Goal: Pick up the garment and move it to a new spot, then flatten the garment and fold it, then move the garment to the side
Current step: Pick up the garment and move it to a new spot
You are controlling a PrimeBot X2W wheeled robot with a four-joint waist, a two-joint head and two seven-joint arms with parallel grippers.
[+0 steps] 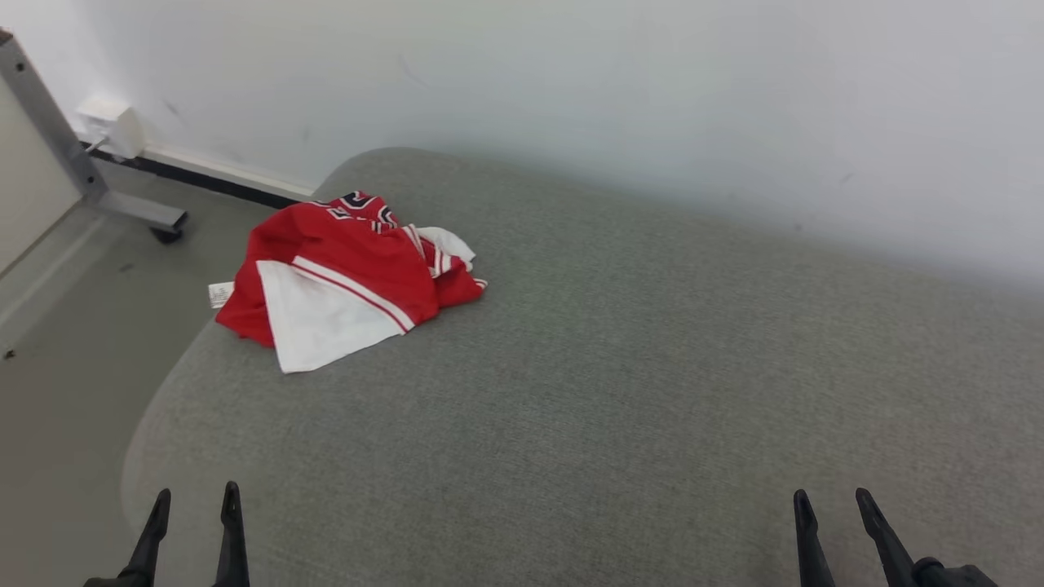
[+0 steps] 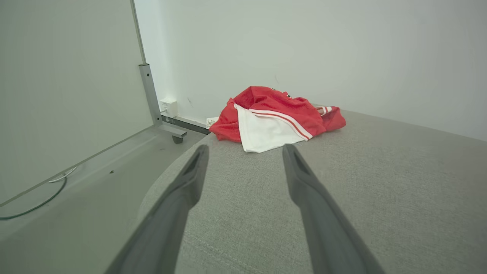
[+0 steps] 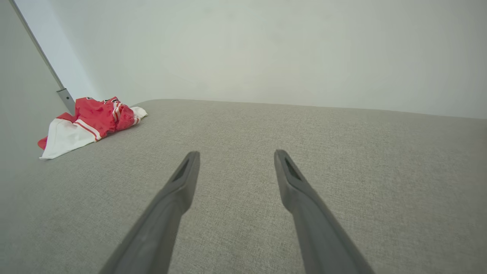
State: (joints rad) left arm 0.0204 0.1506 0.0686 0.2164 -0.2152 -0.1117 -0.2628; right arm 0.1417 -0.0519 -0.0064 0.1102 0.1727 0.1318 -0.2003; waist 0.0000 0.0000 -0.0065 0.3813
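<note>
The red and white jersey (image 1: 342, 269) lies crumpled on the grey fabric-covered worktop (image 1: 636, 383), at the worktop's far left rounded corner. A white label on it overhangs the worktop's left edge. The left end effector (image 1: 198, 499) is at the worktop's near left edge, fingers apart and empty. The right end effector (image 1: 832, 499) is at the worktop's near right, fingers apart and empty.

The garment (image 1: 326, 261) lies on the cushion (image 1: 612, 391) at my eleven o'clock, by its left edge. The wall (image 1: 571, 81) stands behind both.
</note>
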